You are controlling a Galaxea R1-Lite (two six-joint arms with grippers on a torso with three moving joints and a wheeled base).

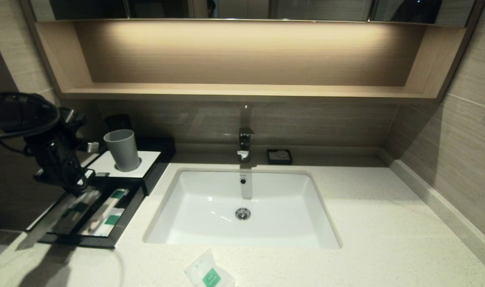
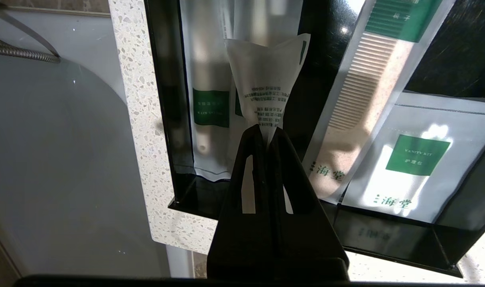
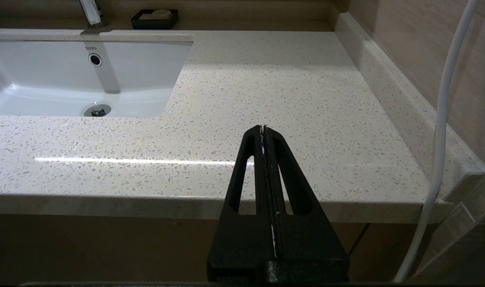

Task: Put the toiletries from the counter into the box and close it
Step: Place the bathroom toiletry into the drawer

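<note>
My left gripper (image 1: 81,184) is shut on the end of a long clear-wrapped stick (image 2: 266,79), which hangs over the open drawer (image 1: 87,241) of the black box (image 1: 146,161). The grip shows in the left wrist view (image 2: 268,131). In the drawer lie a wrapped pack with a green label (image 2: 204,99), a wrapped comb (image 2: 358,103) and a vanity-kit sachet (image 2: 410,159). A small translucent sachet with a green square (image 1: 208,273) lies on the counter (image 1: 366,223) in front of the sink. My right gripper (image 3: 263,128) is shut and empty, off the counter's front edge on the right.
A grey cup (image 1: 122,149) stands on the box's white top. The white sink (image 1: 242,207) is set in the middle, with the tap (image 1: 244,143) and a small black soap dish (image 1: 279,156) behind it. A wooden shelf runs above.
</note>
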